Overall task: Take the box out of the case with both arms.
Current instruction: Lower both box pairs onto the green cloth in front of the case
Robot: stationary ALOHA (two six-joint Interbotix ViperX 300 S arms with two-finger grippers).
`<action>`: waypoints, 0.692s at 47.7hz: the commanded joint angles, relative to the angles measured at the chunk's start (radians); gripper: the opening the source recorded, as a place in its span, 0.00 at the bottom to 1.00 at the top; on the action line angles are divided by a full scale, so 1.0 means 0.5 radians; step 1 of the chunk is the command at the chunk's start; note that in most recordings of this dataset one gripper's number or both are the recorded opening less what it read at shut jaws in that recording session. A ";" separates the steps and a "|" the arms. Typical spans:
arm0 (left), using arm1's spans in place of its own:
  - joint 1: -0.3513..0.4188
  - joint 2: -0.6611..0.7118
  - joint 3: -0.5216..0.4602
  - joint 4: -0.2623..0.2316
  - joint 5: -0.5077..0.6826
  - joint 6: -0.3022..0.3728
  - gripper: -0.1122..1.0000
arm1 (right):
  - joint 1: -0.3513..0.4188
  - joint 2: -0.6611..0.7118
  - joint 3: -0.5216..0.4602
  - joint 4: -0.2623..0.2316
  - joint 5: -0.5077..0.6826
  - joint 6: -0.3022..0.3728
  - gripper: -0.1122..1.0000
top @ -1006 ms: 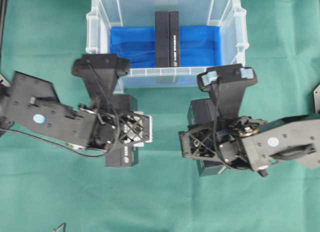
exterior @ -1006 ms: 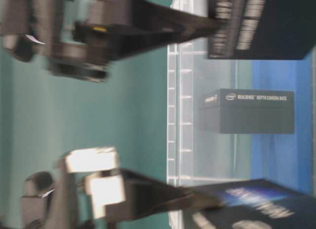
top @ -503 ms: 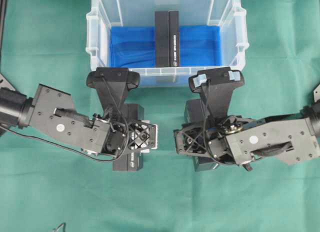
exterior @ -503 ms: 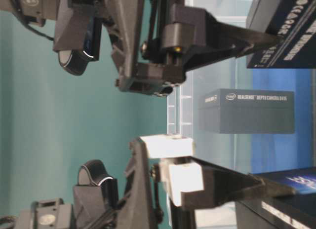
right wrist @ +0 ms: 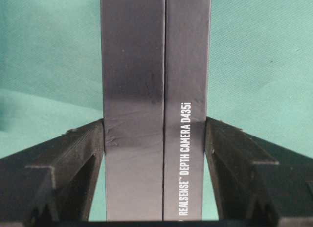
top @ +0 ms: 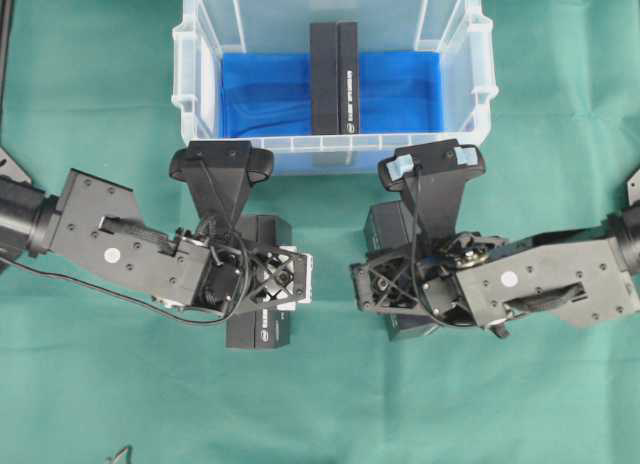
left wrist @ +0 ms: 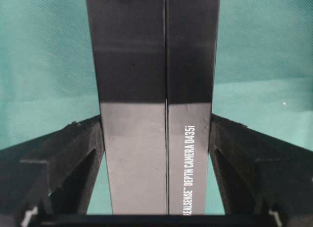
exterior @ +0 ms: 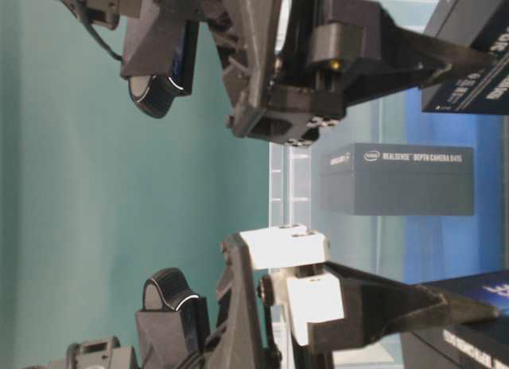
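I am looking at two loaded arms. The left pincer [left wrist: 156,139] is clamped on a black carton, the left-hand box [left wrist: 156,80], with its jaws pressing flat against both long sides. The right pincer [right wrist: 155,139] is clamped the same way on the right-hand box [right wrist: 156,65]. Both are resting on the green cloth [top: 320,414], outside the case [top: 330,142], in the middle band of the overhead frame.

The box in the case [top: 333,76] is standing on edge on the blue sheet [top: 260,89], at the upper centre of the overhead view. Its long axis is running top to bottom in that picture, pointing straight at the gap between my two arms. It is lying above both pincers in the frame, beyond the case's near wall, and about midway between them; I am not judging either arm to be nearer.

As I am reading it, neither pincer is free to reach in. Each load is needing to be let go on the cloth first, and then an approach over the near rim with the jaws spanning the box's narrow width.
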 commanded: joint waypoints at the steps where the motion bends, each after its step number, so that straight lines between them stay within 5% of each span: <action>1: -0.012 -0.086 -0.018 -0.006 -0.037 -0.009 0.66 | 0.000 -0.080 -0.021 -0.012 -0.006 -0.003 0.69; 10: -0.012 -0.086 -0.021 -0.028 -0.040 -0.012 0.70 | 0.000 -0.077 -0.018 -0.028 0.000 -0.003 0.69; 17: -0.015 -0.083 -0.034 -0.028 -0.040 -0.009 0.93 | 0.000 -0.080 -0.028 -0.025 0.018 -0.003 0.94; 33: -0.015 -0.089 -0.064 -0.031 0.003 -0.012 0.92 | -0.003 -0.089 -0.034 -0.018 0.018 -0.003 0.95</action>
